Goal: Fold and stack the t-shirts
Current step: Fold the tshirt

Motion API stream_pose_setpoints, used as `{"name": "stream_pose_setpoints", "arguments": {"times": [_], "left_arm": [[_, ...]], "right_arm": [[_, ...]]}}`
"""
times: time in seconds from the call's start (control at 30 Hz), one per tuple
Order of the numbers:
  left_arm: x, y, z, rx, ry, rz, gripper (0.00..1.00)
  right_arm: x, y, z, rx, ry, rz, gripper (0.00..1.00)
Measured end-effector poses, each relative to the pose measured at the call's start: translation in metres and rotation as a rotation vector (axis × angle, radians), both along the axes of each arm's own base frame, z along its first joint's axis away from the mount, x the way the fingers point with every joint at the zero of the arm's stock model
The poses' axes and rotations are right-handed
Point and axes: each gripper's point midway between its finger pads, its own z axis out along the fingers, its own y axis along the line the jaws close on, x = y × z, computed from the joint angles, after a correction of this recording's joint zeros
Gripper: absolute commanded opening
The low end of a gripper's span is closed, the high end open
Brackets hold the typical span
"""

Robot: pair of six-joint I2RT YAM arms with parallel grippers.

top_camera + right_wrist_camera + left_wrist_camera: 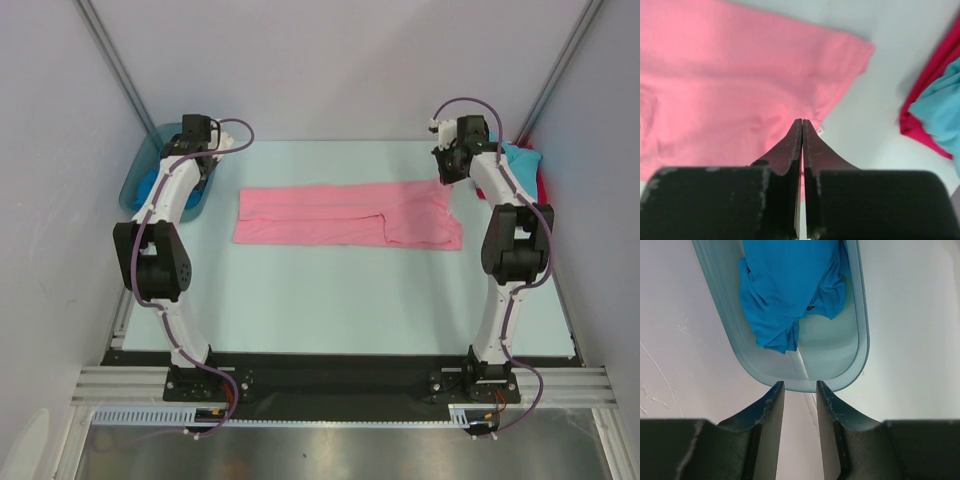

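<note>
Pink shirt [340, 215] lies folded in a long strip mid-counter [350, 300]; right pincer [802, 122] is closed tight at its 2 o'clock corner, can't tell if any cloth's caught; left pincer [800, 387] hangs part open and empty over the tub [860, 340] at 10 o'clock, blue shirt [785, 285] inside; red shirt [940, 67] and turquoise shirt [942, 110] are heaped at 2 o'clock.

Left end effector [800, 386] stands partly open; right end effector [802, 121] is closed.
</note>
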Motion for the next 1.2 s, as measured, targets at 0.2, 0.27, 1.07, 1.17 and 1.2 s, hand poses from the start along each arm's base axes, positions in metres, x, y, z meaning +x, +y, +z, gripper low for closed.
{"name": "stream_pose_setpoints", "arguments": {"times": [0.2,0.27,1.07,1.17,1.2], "left_arm": [[0.0,0.0,0.0,0.0,0.0,0.001,0.38],[0.0,0.0,0.0,0.0,0.0,0.001,0.38],[-0.021,0.009,-0.019,0.098,0.1,-0.068,0.37],[-0.021,0.012,-0.013,0.119,0.091,-0.068,0.38],[-0.021,0.012,-0.01,0.125,0.088,-0.07,0.37]], "right_arm": [[0.049,-0.013,0.001,-0.017,-0.081,-0.045,0.0],[0.059,-0.02,-0.018,-0.023,-0.066,-0.065,0.0],[0.073,-0.045,-0.083,-0.054,0.033,-0.117,0.0],[0.085,-0.044,-0.081,-0.081,0.025,-0.107,0.0],[0.089,-0.044,-0.08,-0.1,0.013,-0.1,0.0]]}}
